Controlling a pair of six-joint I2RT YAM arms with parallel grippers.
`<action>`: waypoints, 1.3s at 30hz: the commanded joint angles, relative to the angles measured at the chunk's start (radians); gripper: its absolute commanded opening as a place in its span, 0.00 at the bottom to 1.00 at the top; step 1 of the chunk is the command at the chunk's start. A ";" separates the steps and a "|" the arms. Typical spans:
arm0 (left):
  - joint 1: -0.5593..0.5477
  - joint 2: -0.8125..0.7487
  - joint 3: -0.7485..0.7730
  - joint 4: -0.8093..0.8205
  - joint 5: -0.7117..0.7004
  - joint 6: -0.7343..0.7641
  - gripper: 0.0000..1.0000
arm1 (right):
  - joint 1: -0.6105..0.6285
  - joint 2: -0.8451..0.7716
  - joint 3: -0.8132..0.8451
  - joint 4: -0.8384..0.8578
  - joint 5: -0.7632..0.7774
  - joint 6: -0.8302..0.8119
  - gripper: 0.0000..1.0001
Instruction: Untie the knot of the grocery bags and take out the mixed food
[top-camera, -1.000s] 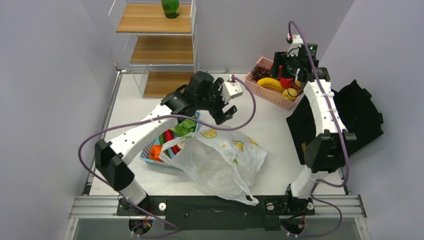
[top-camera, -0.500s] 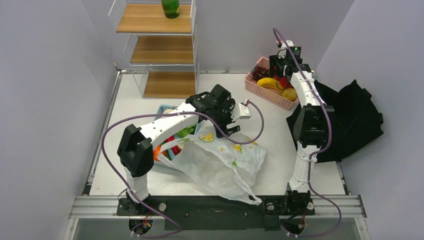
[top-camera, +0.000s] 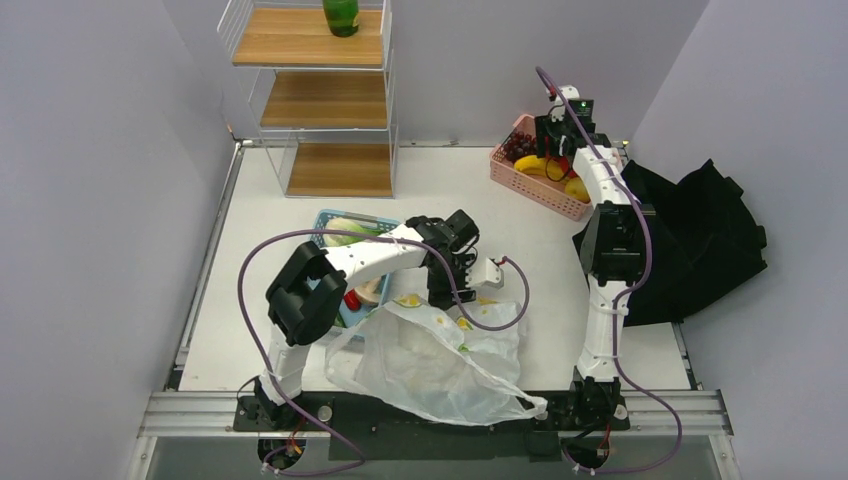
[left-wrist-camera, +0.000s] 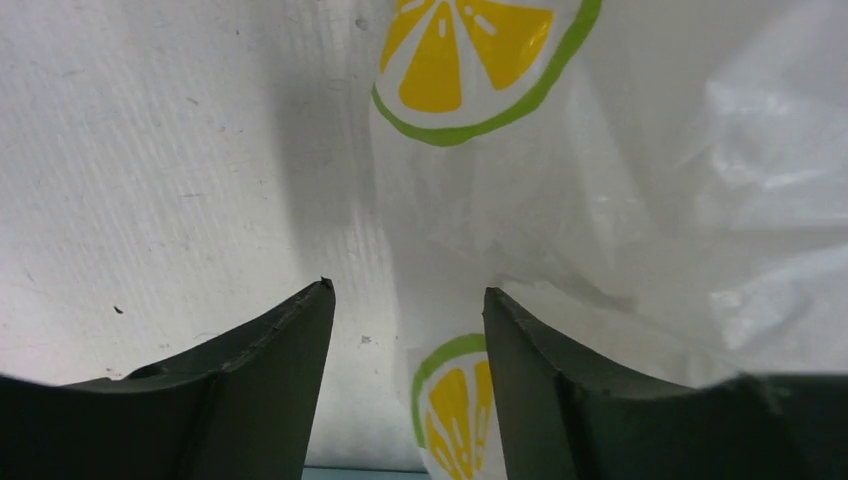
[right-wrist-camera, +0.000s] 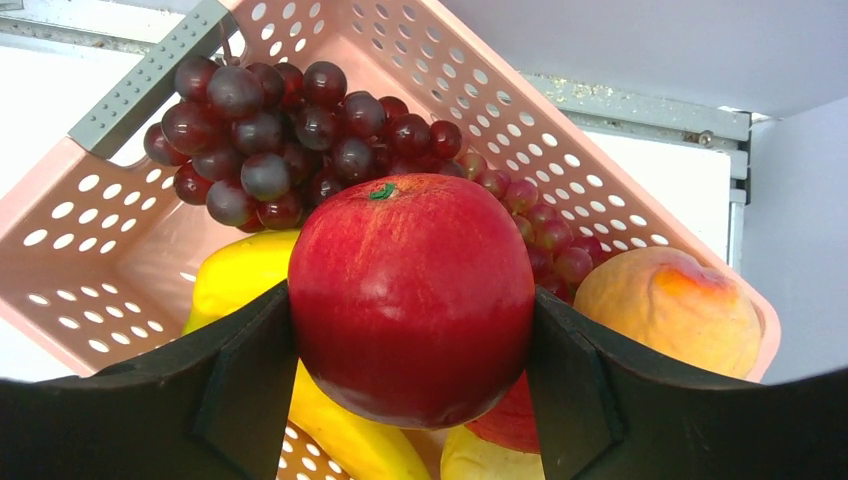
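Note:
The grocery bag (top-camera: 440, 355), thin white plastic printed with yellow citrus slices, lies crumpled near the table's front edge. My left gripper (top-camera: 441, 296) points down at its far edge. In the left wrist view the left gripper (left-wrist-camera: 405, 290) is open, its fingers straddling the bag's printed film (left-wrist-camera: 650, 150) on the white table. My right gripper (top-camera: 562, 150) is over the pink basket (top-camera: 535, 188) at the back right. There the right gripper (right-wrist-camera: 410, 330) is shut on a red apple (right-wrist-camera: 410, 290). No food shows through the bag.
The pink basket (right-wrist-camera: 90, 260) holds dark grapes (right-wrist-camera: 270, 130), a banana (right-wrist-camera: 240, 285) and an orange-yellow fruit (right-wrist-camera: 670, 310). A blue basket (top-camera: 372, 220) of vegetables sits behind the bag. A black tote (top-camera: 705, 235) lies at the right. A wire shelf (top-camera: 320, 100) stands at the back.
My left arm swung nearer and down onto the bag's far edge, its jaws narrowing. The bag slid toward the front edge. My right arm carried the apple further over the pink basket.

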 joint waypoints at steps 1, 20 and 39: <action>-0.011 0.010 0.003 -0.003 0.008 -0.012 0.45 | 0.007 -0.008 0.049 0.067 0.027 -0.033 0.55; 0.084 -0.327 0.064 0.018 0.232 -0.356 0.00 | 0.007 -0.194 -0.038 0.032 -0.086 0.024 0.85; -0.091 -0.167 -0.267 0.290 -0.116 -0.299 0.82 | 0.007 -0.370 -0.130 -0.051 -0.226 0.054 0.88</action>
